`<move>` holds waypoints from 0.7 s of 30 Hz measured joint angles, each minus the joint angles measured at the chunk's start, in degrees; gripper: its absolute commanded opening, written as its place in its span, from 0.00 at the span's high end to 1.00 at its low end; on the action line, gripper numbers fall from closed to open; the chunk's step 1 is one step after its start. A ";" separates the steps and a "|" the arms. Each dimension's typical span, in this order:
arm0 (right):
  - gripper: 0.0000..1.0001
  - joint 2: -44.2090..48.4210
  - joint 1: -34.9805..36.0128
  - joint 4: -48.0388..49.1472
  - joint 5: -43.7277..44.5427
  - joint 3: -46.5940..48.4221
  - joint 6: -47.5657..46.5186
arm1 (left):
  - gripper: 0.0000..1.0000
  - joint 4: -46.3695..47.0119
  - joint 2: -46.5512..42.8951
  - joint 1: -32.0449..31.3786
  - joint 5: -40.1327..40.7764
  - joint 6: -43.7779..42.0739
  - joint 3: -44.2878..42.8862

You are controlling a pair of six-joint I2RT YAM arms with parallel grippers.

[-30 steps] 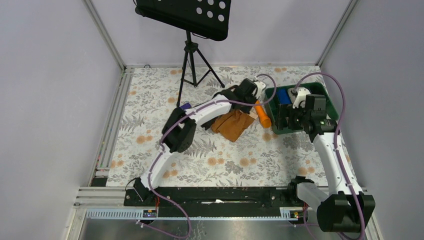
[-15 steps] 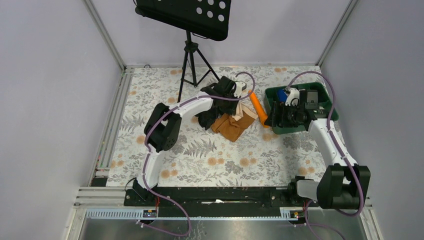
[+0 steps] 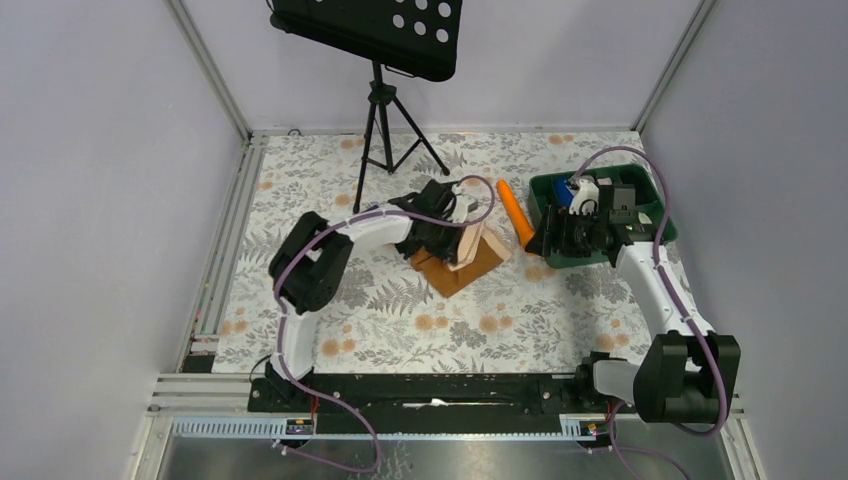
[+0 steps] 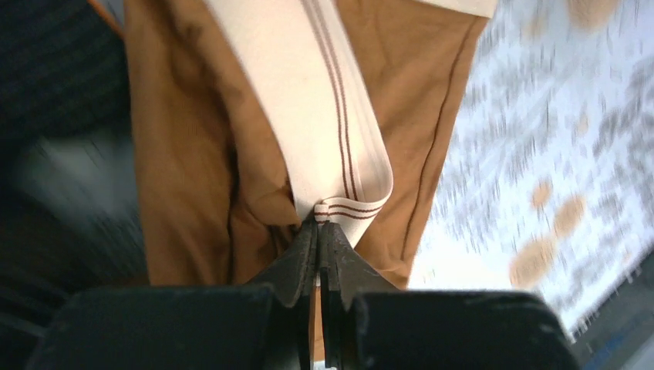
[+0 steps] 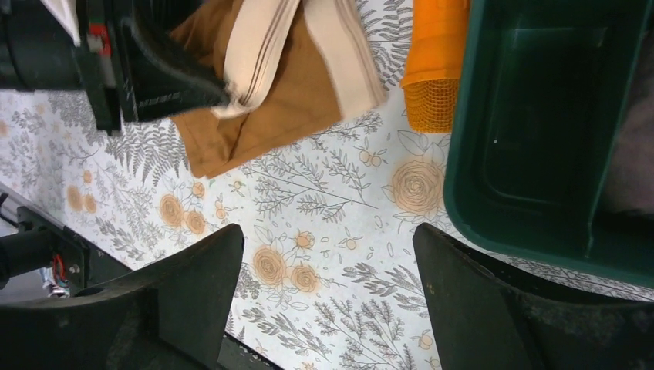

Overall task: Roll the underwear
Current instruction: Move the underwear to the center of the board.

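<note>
The caramel-brown underwear (image 3: pixel 462 268) with its pale beige waistband (image 3: pixel 472 242) lies mid-table, partly lifted. My left gripper (image 3: pixel 462 236) is shut on a fold of the waistband (image 4: pixel 339 208) and holds it up, the brown cloth (image 4: pixel 193 154) hanging below. In the right wrist view the underwear (image 5: pixel 262 116) shows at top left with the left gripper's fingers on the band. My right gripper (image 3: pixel 548 240) is open and empty over the table beside the bin, its fingers (image 5: pixel 193 293) spread wide.
An orange cylinder (image 3: pixel 516 212) lies between the underwear and a green bin (image 3: pixel 655 225), whose wall shows in the right wrist view (image 5: pixel 540 116). Black fabric (image 3: pixel 415 238) lies under the left arm. A tripod stand (image 3: pixel 380 130) stands at the back.
My left gripper took hold of the waistband and pulled it left and toward the near side, dragging the underwear away from the orange cylinder. The right gripper shifted slightly left.
</note>
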State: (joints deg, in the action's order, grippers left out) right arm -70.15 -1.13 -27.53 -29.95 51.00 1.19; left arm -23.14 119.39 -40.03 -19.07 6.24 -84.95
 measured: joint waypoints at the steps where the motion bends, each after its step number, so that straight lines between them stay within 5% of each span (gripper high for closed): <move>1: 0.15 -0.11 0.04 -0.04 -0.52 -0.24 -0.02 | 1.00 0.59 -1.92 0.02 -1.03 1.09 3.15; 9: 0.29 -8.02 8.61 -0.52 -1.16 1.01 -1.07 | 1.00 3.50 -19.39 0.00 -9.94 15.10 26.36; 16: 0.37 -8.66 14.29 -1.42 -1.99 0.04 -1.95 | 1.00 3.54 -19.76 0.26 -13.29 14.86 19.17; 21: 0.22 -10.10 14.58 -1.88 -5.53 -1.05 1.51 | 1.00 3.08 -17.86 1.99 -13.05 10.93 11.67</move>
State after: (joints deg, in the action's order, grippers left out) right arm -80.25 13.45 -29.41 -35.48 49.95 2.70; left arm -20.05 101.54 -38.04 -32.12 17.17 -73.28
